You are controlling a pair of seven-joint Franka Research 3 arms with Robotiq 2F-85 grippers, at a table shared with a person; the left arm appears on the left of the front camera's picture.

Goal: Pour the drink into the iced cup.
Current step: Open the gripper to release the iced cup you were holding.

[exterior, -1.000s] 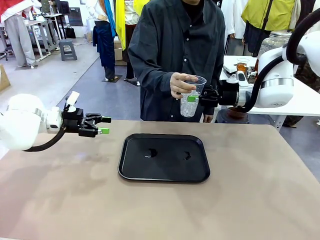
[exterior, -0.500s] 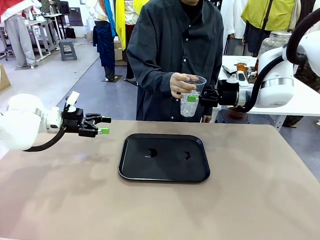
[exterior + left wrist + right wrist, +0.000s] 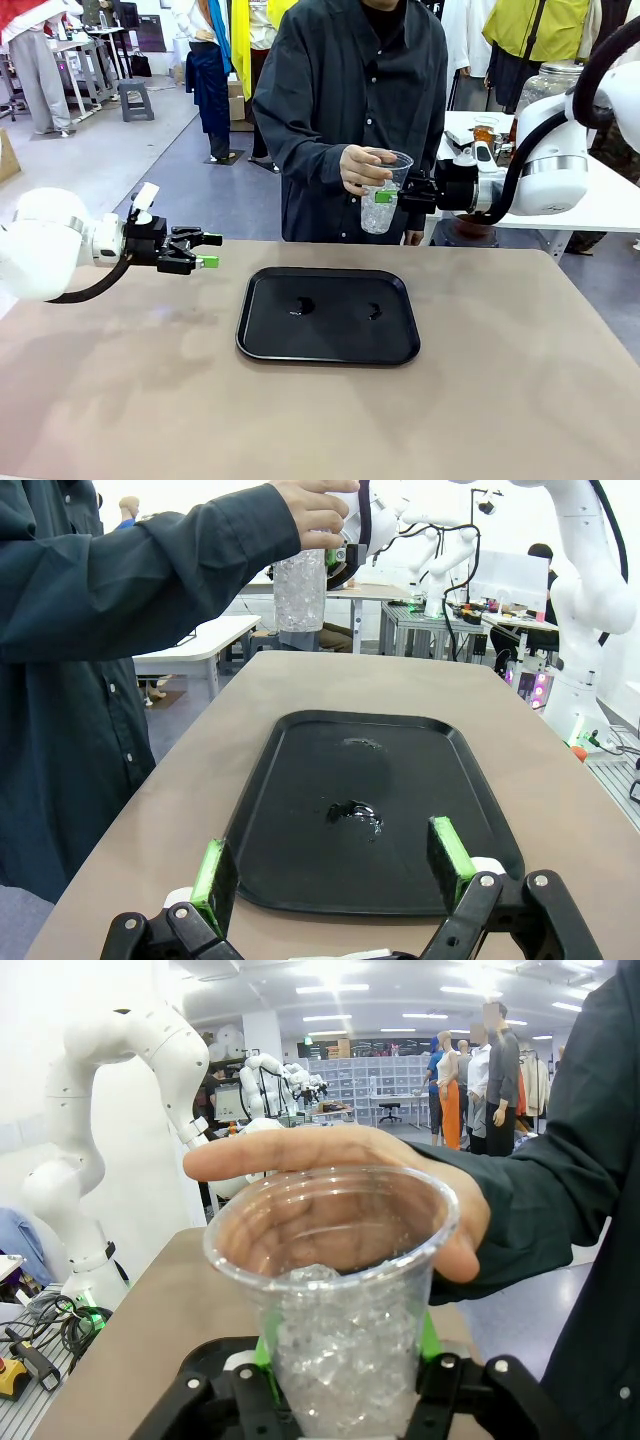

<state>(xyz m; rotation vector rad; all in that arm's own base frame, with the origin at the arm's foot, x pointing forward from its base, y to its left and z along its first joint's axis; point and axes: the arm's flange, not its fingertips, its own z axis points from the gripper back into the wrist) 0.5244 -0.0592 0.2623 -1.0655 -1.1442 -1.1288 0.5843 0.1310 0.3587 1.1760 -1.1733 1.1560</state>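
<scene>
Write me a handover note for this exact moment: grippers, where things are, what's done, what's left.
Right gripper: fingers either side of the iced cup; full closure can't be told. The person's hand also holds the cup near its rim, above the table's far edge.
Left gripper: open, empty, hovering over the table left of the black tray.
Tray: a few wet spots, otherwise bare.
Done: cup with ice presented to the right gripper.
Left: complete the handover, fetch the drink, pour. No amber liquid in the cup yet.

iced cup [image 3: 381, 195] | clear plastic, upright | ice inside | held aloft
</scene>
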